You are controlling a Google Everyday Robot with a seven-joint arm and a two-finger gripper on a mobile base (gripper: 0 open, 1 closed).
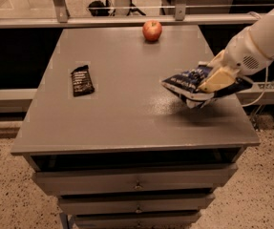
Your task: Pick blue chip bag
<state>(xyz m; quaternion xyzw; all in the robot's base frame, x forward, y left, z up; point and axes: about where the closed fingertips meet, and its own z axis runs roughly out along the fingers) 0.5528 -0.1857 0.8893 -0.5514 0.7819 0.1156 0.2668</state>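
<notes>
Grey table (pixel 122 128) with a flat top, seen from its front edge; stacked drawers (pixel 136 181) sit beneath the top.

White robot arm (pixel 263 39), entering from 2 o'clock and reaching down over the right side of the tabletop.

Blue chip bag (pixel 184 81), dark navy with pale lettering, at about 3 o'clock held above the tabletop near the right edge. It is tilted, its left end pointing toward the table centre, and a shadow lies on the surface just under it.

Gripper (pixel 214 83) at the bag's right end. Its jaws are clamped on the bag, with one pale finger (pixel 216 79) lying across the foil.

Black bar wrapper (pixel 81 80), flat on the top at 9 o'clock, well apart from the bag.

Red apple (pixel 152 30), upright at 12 o'clock near the far edge.
</notes>
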